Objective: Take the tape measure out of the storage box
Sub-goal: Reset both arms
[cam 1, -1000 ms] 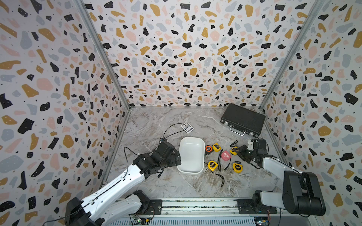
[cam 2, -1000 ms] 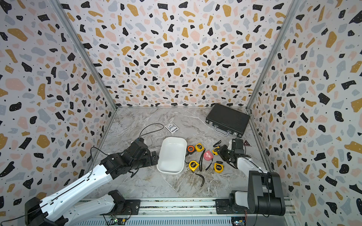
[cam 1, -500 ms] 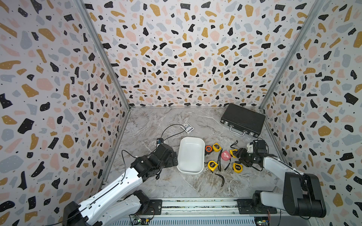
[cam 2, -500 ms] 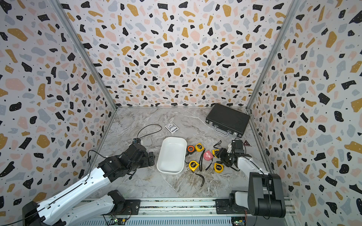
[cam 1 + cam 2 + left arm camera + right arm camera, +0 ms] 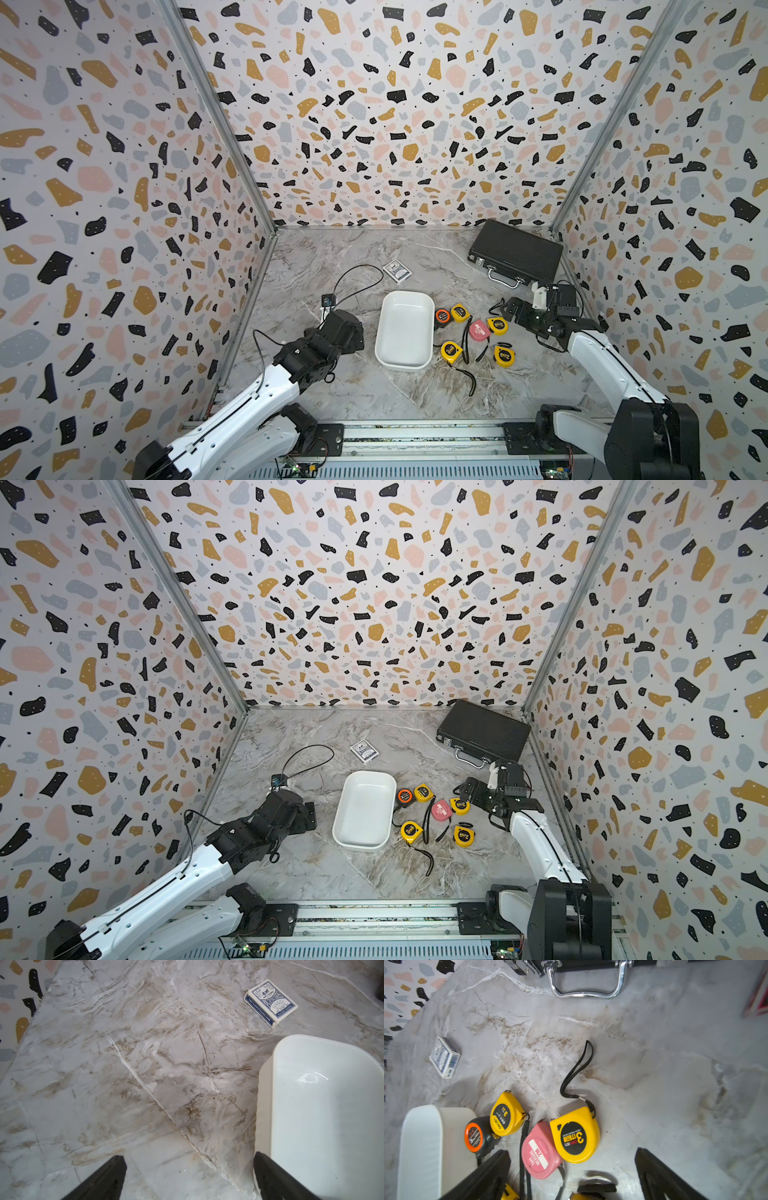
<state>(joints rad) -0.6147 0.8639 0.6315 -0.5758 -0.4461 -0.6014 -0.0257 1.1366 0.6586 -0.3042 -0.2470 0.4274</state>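
In both top views the storage box [image 5: 404,330] sits empty. Six tape measures [image 5: 478,330] lie just right of it on the worktop [image 5: 374,399], so the emptying looks finished.

In the left wrist view the left tool [image 5: 189,1157] is spread apart beside the box wall, holding nothing.

In the right wrist view the right tool [image 5: 572,1151] is wide apart, and a yellow tape measure [image 5: 576,1134] lies free ahead of it.

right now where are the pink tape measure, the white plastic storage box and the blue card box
pink tape measure [image 5: 478,330]: in a top view, its labelled face
white plastic storage box [image 5: 404,332]: in a top view, its bare floor
blue card box [image 5: 271,1002]: left wrist view, its printed top
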